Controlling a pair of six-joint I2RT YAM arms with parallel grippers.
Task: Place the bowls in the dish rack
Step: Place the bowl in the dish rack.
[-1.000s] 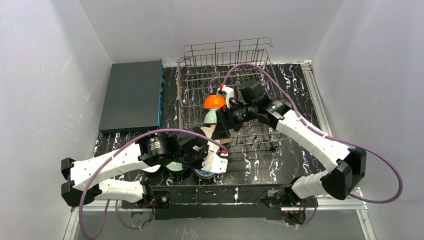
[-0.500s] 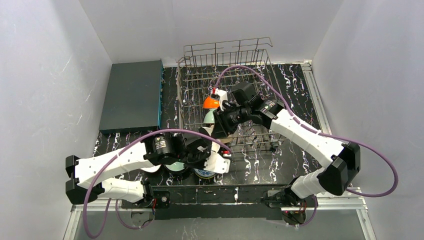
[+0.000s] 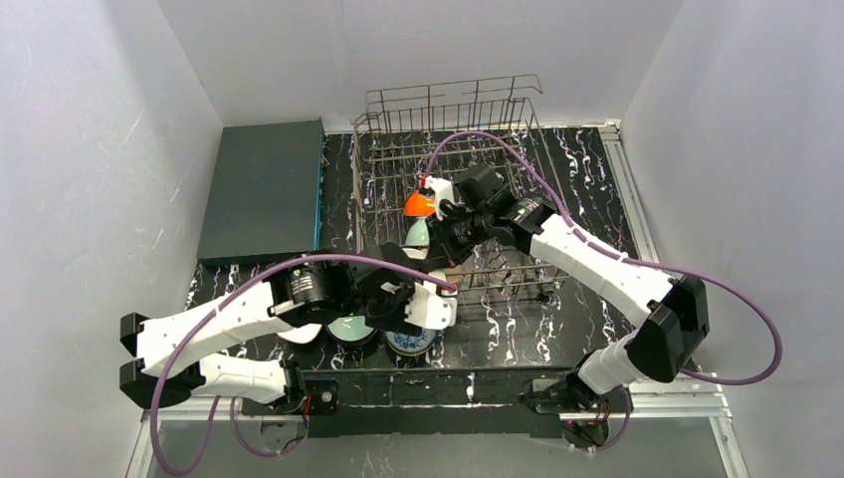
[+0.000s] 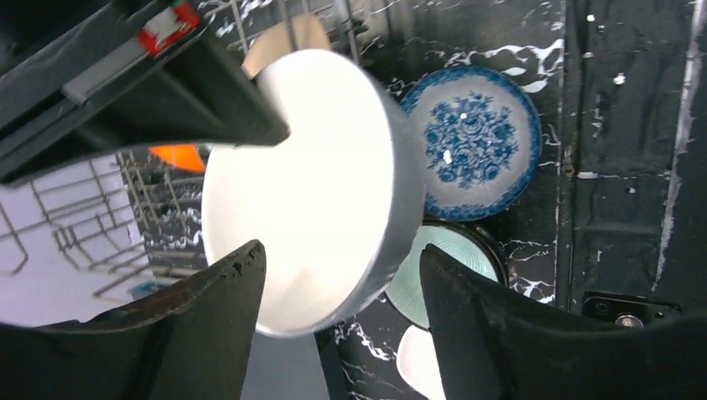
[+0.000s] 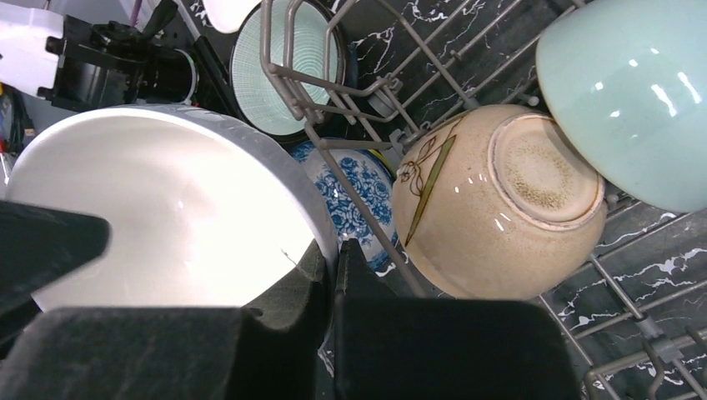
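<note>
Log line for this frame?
phase: handover | left gripper: open, astride white bowl | right gripper: shut on white bowl rim

White bowl point(image 4: 308, 183), blue-flowered bowl point(image 4: 471, 142), tan bowl point(image 5: 500, 200), mint bowl point(image 5: 634, 92) and orange bowl point(image 3: 418, 206).

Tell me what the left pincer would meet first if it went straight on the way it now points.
The white bowl: it stands right ahead of the open left pincer, between its fingers, so contact would come almost at once. The blue patterned bowl lies further on, probably lower.
</note>
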